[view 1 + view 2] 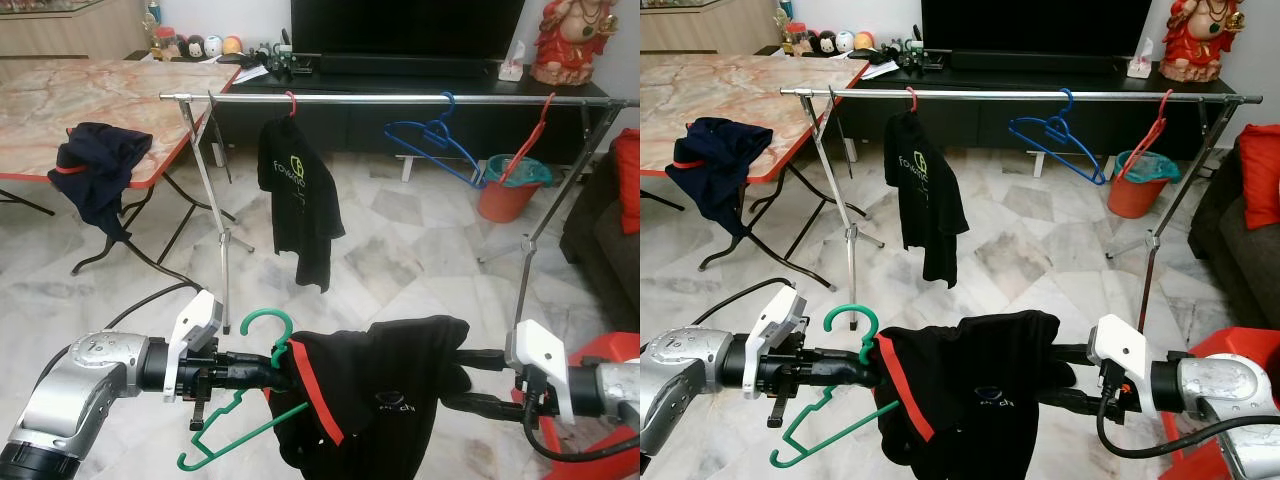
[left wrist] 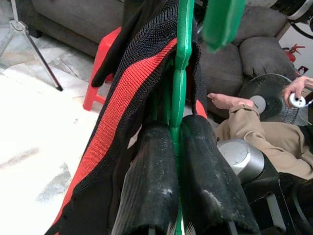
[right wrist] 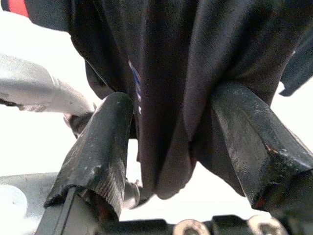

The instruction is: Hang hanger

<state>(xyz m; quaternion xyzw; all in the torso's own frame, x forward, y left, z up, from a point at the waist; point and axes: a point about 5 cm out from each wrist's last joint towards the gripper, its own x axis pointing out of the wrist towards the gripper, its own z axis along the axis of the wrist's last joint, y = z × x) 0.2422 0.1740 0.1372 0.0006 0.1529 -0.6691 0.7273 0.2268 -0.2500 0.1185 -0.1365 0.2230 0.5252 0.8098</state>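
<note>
Room: marble floor [image 1: 400, 250], clothes rail [image 1: 400, 98] ahead.
Left end effector [image 1: 278, 368]: clenched on green hanger [image 1: 235, 420].
Right end effector [image 1: 455, 378]: fingers apart, black shirt [image 1: 390, 400] between.

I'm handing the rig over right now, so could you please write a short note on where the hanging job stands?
Left claw: shut on the green hanger, near its neck below the hook.
Right claw: fingers apart, with the black shirt bunched between them.
The shirt, red-trimmed at the collar, is draped over the hanger, held low in front of the robot.
The clothes rail stands ahead, across the floor, with a bare stretch between the hung black shirt and the blue hanger.
Left: carry the hanger to the rail and hook it on.
</note>
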